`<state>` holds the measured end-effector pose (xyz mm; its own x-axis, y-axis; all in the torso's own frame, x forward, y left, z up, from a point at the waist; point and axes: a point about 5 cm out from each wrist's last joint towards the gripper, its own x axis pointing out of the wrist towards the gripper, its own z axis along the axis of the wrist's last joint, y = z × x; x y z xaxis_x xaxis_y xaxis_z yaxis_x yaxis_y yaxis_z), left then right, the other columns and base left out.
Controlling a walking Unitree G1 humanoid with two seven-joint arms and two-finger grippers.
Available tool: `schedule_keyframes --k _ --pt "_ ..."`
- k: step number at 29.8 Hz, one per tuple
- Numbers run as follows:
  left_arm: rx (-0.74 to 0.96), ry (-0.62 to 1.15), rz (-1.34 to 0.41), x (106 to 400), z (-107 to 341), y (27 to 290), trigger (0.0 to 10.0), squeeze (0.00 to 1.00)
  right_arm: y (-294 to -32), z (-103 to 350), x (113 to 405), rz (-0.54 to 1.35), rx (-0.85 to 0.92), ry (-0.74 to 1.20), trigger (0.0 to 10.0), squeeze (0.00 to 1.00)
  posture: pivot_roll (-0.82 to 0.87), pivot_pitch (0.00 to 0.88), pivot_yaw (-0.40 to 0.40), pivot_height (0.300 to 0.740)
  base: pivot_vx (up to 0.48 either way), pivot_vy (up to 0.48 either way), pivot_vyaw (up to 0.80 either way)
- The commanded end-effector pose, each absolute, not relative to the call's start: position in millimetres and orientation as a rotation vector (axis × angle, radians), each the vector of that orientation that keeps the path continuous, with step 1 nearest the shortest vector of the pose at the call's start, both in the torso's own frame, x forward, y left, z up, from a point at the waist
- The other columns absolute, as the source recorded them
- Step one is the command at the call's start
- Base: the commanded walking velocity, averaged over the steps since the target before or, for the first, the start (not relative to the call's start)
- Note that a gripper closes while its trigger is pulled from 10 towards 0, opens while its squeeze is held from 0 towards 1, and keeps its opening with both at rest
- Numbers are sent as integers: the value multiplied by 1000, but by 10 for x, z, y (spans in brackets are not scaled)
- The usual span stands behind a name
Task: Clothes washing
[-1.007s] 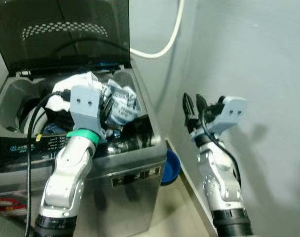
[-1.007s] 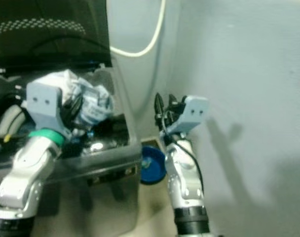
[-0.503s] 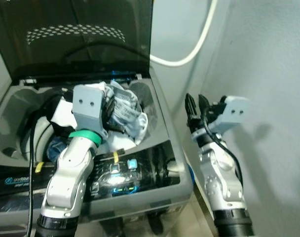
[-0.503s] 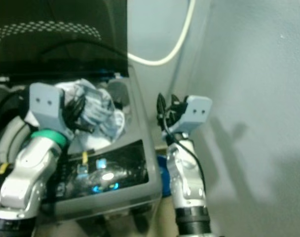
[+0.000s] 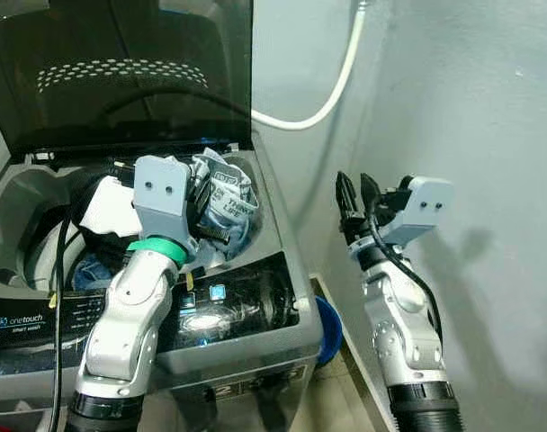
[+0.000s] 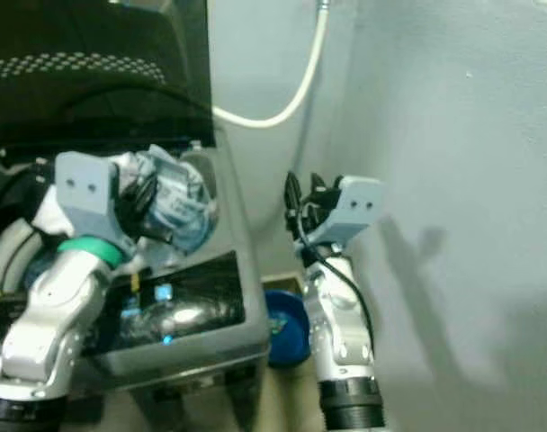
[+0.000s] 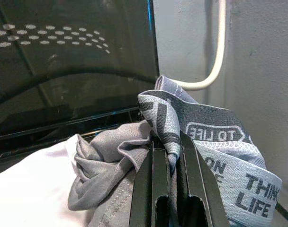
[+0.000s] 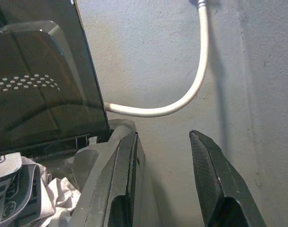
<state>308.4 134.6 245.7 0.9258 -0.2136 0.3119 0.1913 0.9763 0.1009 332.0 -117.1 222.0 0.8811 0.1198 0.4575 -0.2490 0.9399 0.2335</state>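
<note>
Clothes (image 7: 182,137) stay pinched in the closed left tool (image 7: 168,161) over the washer (image 5: 255,315), undropped; right tool (image 8: 167,184) gapes idle.

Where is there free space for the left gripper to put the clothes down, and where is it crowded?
The left gripper holds a grey printed garment over the washing machine opening. The opening's left side, beside the drum rim, looks freest; blue cloth already lies inside. The middle is crowded by arm and cables. The right gripper hangs open beside the machine near the wall.
</note>
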Motion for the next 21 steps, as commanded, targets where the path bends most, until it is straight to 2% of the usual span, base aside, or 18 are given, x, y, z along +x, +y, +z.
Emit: schedule_keyframes --k 1,6,17,21 --pt "61 -327 -200 3084 2475 1358 10000 0 -1187 2200 3304 190 301 -451 10000 0 11 23 25 740 0 0 0" --pt "58 -325 -195 3084 2475 1364 10000 0 -1183 2198 3304 191 303 -450 10000 0 12 23 25 740 0 0 0" --pt "49 -321 -186 3085 2476 1376 10000 0 -1180 2197 3306 192 306 -449 10000 0 13 23 26 740 0 480 0" --pt "67 -327 -188 3084 2483 1373 10000 0 -1179 2198 3306 192 307 -450 10000 0 13 23 26 740 0 0 0"
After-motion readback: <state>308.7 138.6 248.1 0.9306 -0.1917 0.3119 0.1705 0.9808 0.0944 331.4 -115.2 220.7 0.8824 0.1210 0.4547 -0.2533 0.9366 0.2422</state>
